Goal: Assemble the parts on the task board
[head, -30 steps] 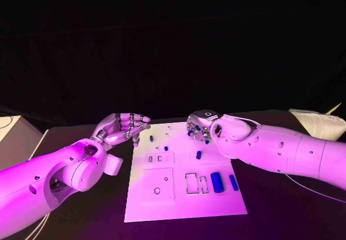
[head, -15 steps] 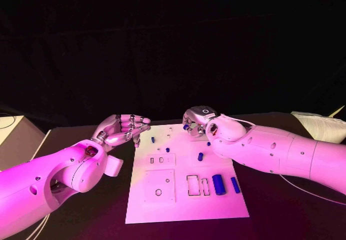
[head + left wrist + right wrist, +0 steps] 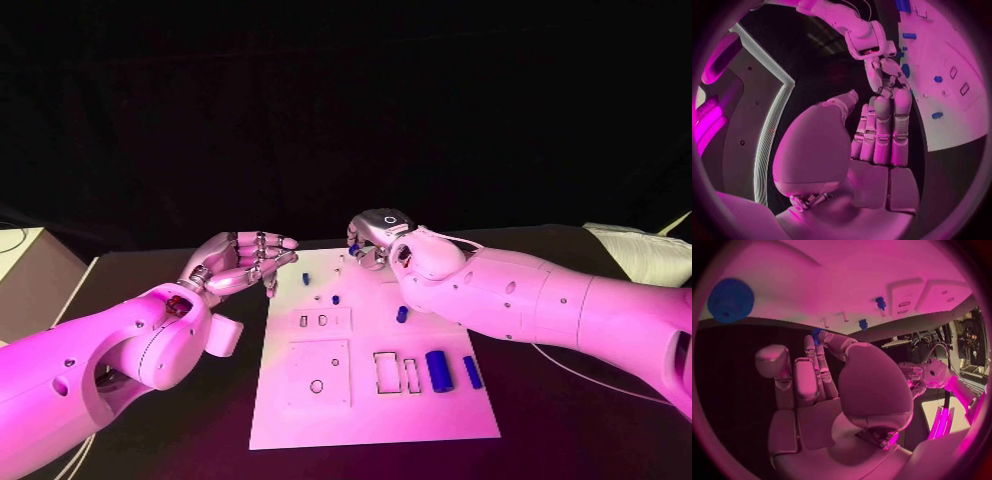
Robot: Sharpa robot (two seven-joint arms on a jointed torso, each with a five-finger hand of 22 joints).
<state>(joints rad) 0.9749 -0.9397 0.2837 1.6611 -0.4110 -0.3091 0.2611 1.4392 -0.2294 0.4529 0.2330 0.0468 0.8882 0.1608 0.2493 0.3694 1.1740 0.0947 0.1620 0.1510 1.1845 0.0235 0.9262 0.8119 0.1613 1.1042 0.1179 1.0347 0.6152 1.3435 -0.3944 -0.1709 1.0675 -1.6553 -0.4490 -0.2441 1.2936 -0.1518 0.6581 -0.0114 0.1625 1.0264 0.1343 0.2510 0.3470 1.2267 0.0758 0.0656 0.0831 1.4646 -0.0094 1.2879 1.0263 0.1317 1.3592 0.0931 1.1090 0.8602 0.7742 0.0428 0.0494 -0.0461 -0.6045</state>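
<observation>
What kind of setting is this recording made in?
Likely a robot test bench in a lab: a black table against a dark backdrop, a white task board with small blue parts, and equipment racks in the right wrist view.

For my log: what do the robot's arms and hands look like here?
Both arms are smooth, rounded shells with small dark screw holes at the joints. The left hand and right hand are metallic, with segmented fingers and padded tips, as the wrist views show. The right hand's wrist carries a dark round cap with a ring mark. A thin cable trails below the right arm.
</observation>
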